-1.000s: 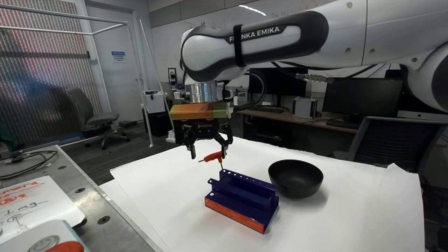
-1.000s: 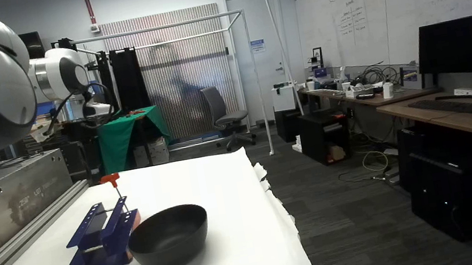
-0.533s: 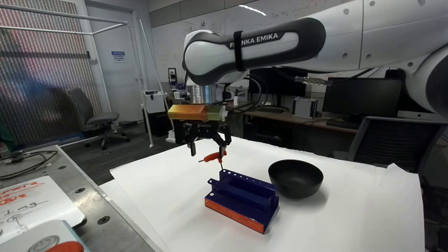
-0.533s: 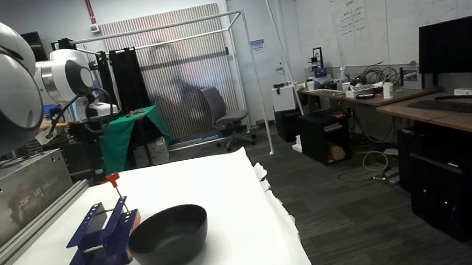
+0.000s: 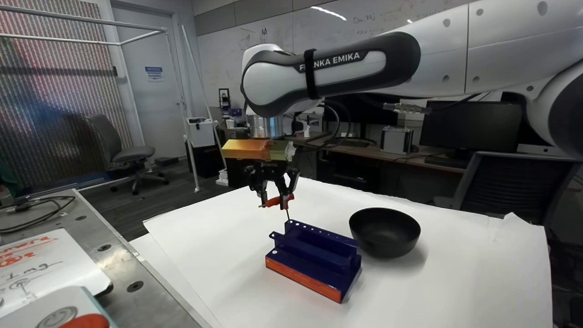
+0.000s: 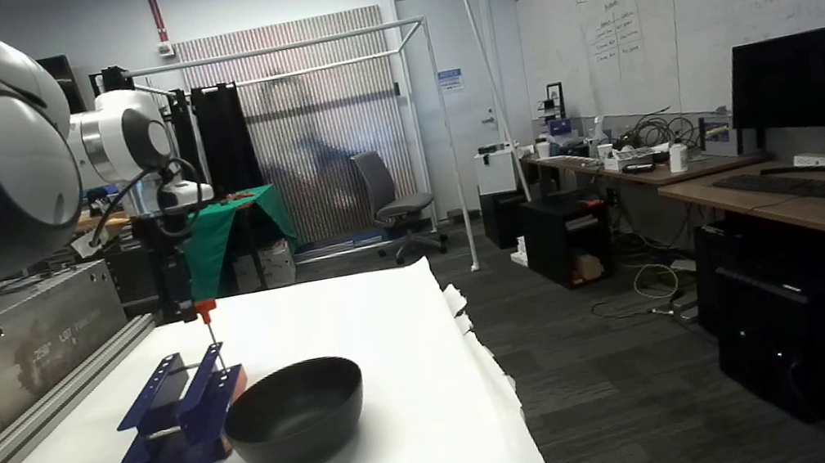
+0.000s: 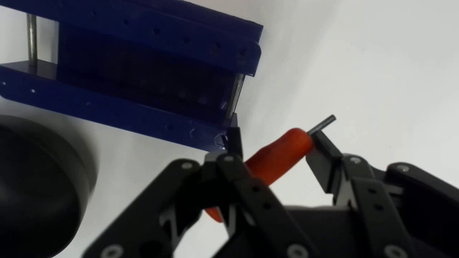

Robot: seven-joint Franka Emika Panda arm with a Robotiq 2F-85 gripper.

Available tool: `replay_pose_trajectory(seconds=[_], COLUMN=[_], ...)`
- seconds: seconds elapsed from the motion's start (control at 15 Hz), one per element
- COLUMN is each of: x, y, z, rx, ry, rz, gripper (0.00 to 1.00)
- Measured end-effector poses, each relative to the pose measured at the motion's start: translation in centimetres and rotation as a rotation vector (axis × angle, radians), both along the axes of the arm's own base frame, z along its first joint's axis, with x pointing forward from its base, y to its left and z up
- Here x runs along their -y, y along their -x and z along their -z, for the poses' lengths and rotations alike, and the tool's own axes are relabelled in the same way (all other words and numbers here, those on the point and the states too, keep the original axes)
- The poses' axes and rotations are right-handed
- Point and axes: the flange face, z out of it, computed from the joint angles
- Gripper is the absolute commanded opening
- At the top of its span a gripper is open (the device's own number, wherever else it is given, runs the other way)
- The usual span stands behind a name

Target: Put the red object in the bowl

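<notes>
Red-orange grip on thin bare metal: the T-shaped hand tool (image 7: 281, 156) I'm after lies just right of centre in my wrist view, and in an exterior view it stands handle-up at the upper left corner of the dark blue, slotted, red-orange-fronted rack (image 5: 314, 262), its shank seemingly down in a hole. My black two-fingered claw (image 5: 273, 203) has its jaws partway apart, with the handle slanting across the gap; I can't tell whether they are squeezing it. I'd expect the tool to be light, stiff and hard to break, its smooth grip apt to twist if pinched on the slant, so I'd take it square across the thick middle and lift straight up. On the white-covered bench (image 5: 478, 273) I count one tool, one rack and one round matte black bowl (image 5: 386, 241), right of centre, near the rack.
</notes>
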Motion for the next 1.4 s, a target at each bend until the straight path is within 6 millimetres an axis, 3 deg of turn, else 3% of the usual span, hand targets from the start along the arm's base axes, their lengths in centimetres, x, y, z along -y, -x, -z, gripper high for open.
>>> replay_pose_trajectory(seconds=[0.07, 0.2, 0.33, 0.93, 1.13, 1.4], x=[0.0, 0.1, 0.3, 0.7, 0.4, 0.1], y=[0.0, -0.1, -0.1, 0.2, 0.6, 1.8], z=[-0.1, -0.3, -0.5, -1.4, -4.4, -10.2], rx=[0.004, 0.011, 0.017, 0.005, 0.041, 0.082], ry=[0.003, 0.014, 0.037, 0.079, 0.091, 0.100], rz=[0.005, 0.008, 0.008, 0.003, -0.006, -0.012], gripper=[0.12, 0.06, 0.13, 0.11, 0.11, 0.11])
